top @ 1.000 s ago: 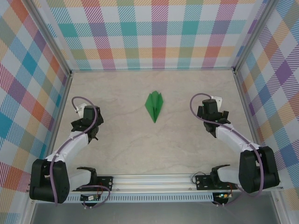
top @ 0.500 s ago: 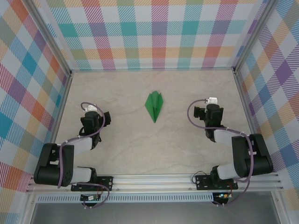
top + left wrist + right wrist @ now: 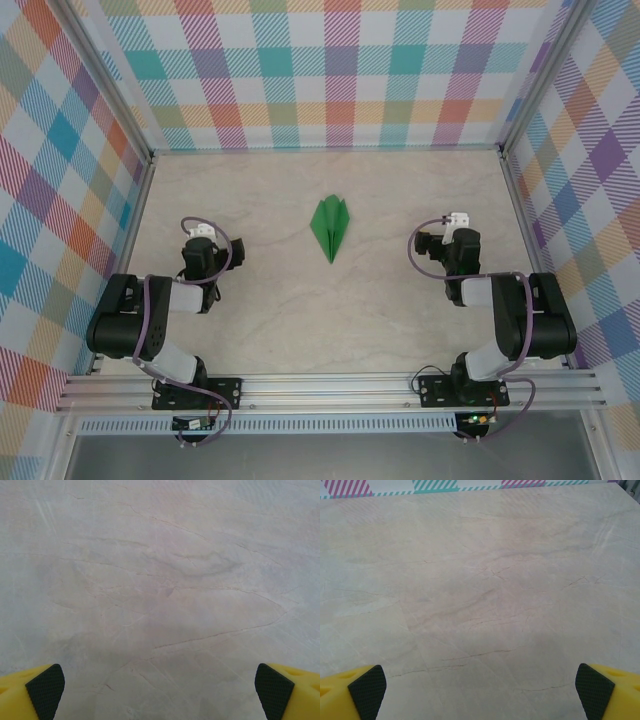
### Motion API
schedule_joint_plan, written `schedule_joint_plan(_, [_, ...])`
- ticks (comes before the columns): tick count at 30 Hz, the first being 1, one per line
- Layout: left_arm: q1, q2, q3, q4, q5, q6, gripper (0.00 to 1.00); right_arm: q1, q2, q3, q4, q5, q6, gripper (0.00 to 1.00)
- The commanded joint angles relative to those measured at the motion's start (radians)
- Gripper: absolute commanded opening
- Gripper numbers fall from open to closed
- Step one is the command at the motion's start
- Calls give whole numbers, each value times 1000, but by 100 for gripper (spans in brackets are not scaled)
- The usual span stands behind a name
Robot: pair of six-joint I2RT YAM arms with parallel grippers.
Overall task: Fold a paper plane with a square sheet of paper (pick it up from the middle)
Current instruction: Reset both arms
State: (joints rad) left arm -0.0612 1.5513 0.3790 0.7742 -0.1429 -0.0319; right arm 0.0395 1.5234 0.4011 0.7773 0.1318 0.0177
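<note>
Slim green paper plane [image 3: 331, 227] (creased)

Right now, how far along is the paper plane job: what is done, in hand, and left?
Done: the paper plane lies folded as a pointed green dart on the table. In hand: nothing; the left fingers and right fingers stand wide open, apart from the plane. Left: no fold looks missing, so the job seems finished.

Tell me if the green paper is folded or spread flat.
Folded: the green paper lies on the table as a slim pointed dart with a centre crease.
</note>
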Motion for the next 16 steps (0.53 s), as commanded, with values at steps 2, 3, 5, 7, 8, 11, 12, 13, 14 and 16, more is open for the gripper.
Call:
schedule_joint_plan(2, [-9,8,44,21,8,41,100,-10,3,2,49,-41,8,100])
schedule_joint_plan(3, [-9,10,51,9,44,56,100,-10,3,3,48,-41,9,100])
schedule_joint_plan(5, [-8,10,57,1,75,68,100,-11,3,4,48,-42,8,100])
schedule_joint_plan(7, [-8,10,58,-2,77,67,100,-10,2,3,48,-41,8,100])
schedule_joint_plan(8, [-5,11,60,-3,80,66,100,-10,3,3,48,-42,8,100])
schedule_joint_plan(11, [-5,14,61,-6,80,67,100,-11,3,4,49,-42,8,100])
schedule_joint_plan(12, [-6,13,63,-7,79,67,100,-11,3,2,48,-42,8,100])
schedule_joint_plan(13, [-6,14,64,-6,80,69,100,-10,2,3,48,-42,8,100])
schedule_joint_plan(14, [-6,13,61,-6,78,68,100,-10,2,2,48,-42,8,100])
schedule_joint_plan(16, [-5,12,61,-6,80,67,100,-11,3,2,50,-42,8,100])
